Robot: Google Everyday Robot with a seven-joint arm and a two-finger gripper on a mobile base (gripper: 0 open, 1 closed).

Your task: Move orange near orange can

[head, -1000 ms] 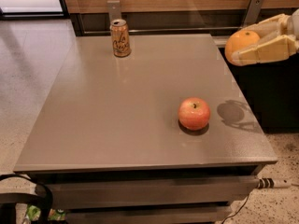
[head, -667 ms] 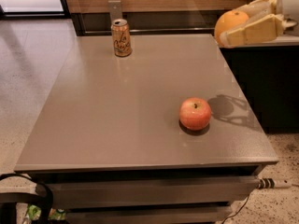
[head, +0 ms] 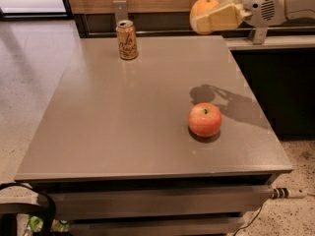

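Cream two-finger gripper (head: pixel 203 17) at 1 o'clock, over grey tabletop's (head: pixel 123 122) far edge, clamped on round bright orange fruit (head: pixel 204 6), held in air. Slim tan-orange aluminium can (head: pixel 127 40) upright at 11 o'clock, well apart; red-pink apple (head: pixel 204 119) approx 4 o'clock

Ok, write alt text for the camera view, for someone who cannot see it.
The gripper holds the orange in the air above the far right corner of the grey table, well apart from the orange can standing at the back. A red apple sits front right.
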